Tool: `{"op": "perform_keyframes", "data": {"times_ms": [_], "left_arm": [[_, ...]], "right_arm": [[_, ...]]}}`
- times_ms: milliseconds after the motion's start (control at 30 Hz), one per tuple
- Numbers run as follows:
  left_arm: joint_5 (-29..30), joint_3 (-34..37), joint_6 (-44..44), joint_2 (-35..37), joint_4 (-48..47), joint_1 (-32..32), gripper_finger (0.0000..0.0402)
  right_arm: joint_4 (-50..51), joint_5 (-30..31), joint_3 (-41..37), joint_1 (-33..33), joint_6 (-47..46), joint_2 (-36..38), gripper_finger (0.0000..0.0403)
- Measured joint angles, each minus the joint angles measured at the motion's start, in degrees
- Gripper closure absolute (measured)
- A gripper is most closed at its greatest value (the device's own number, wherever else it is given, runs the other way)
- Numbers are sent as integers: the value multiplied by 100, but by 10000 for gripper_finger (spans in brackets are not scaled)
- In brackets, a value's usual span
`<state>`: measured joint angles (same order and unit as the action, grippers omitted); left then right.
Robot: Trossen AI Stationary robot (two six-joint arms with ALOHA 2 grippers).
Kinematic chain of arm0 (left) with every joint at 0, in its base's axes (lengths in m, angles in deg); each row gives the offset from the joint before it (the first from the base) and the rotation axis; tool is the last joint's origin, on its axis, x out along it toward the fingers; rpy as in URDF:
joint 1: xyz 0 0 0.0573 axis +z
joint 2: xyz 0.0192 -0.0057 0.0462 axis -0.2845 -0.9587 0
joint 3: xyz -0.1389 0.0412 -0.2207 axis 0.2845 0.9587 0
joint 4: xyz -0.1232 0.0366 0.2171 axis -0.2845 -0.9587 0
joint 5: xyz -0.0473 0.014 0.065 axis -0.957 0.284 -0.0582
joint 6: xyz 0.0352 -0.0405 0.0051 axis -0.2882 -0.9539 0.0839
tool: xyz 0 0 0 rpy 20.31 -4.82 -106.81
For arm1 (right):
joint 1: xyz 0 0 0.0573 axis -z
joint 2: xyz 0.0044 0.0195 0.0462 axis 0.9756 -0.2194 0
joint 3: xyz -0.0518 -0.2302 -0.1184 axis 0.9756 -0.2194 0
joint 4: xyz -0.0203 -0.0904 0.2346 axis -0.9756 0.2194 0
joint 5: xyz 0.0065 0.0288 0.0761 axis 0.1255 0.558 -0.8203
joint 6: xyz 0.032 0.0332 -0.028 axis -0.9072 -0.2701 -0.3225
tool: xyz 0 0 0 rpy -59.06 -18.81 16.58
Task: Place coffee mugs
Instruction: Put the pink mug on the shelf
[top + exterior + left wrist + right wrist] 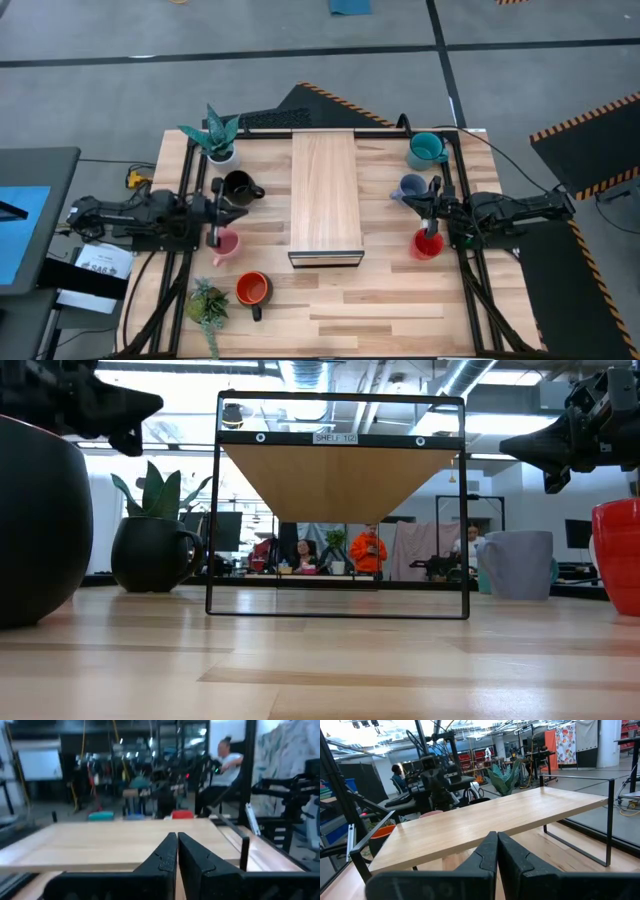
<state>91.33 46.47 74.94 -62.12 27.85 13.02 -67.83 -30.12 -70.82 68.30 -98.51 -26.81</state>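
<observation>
- Nearest the front edge of the table point(400, 320) on my left side I see the orange mug point(252, 290), with a small potted plant point(207, 303) just beside it toward the left edge.
- Behind that, the left gripper point(217, 238) sits over the pink mug point(226, 245); from the left wrist view its fingers point(165, 857) are pressed together with nothing between them, so it has hold of nothing.
- On the right side, the right gripper point(432, 225) hangs well above the table near the pale blue mug; the right wrist view shows its fingers point(487, 852) closed against each other, gripping nothing.
- In the middle of the table stands the wooden shelf point(325, 195) on its black metal frame, running front to back between the two arms.
- Farther back on the left, the black mug point(240, 187) stands near the shelf, handle toward it.
- Opposite, on the right, the pale blue mug point(411, 187) sits just behind the right gripper.
- Toward the far right corner is the teal mug point(426, 149).
- Toward the far left corner stands the spiky plant point(215, 134) in a white pot.
- In the low view, people point(368, 552) sit in the room beyond the table.
</observation>
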Motion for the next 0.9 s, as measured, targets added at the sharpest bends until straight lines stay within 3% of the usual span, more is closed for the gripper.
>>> {"op": "perform_keyframes", "data": {"times_ms": [133, 300, 467, 567, 667, 900], "left_arm": [[350, -778, -267, -464, -1316, 0, 354], [252, -1768, -457, -1375, -2889, 0, 269], [-473, -2853, -537, -2375, -4738, -23, 209], [-920, -3343, -506, -2931, -5199, -172, 195], [-962, -3649, -421, -3484, -5641, -436, 194], [-56, -3787, 341, -4635, -6175, -1136, 193]], "right_arm": [[0, 1, 0, 0, 0, 0, 365], [2, 1, 1, 1, -1, 0, 365], [3, -1, 0, 1, -2, 0, 365], [2, 0, 1, 0, -1, 1, 365], [0, 1, 1, -1, -2, 0, 365], [4, -1, 1, -1, 0, 0, 365]]}}
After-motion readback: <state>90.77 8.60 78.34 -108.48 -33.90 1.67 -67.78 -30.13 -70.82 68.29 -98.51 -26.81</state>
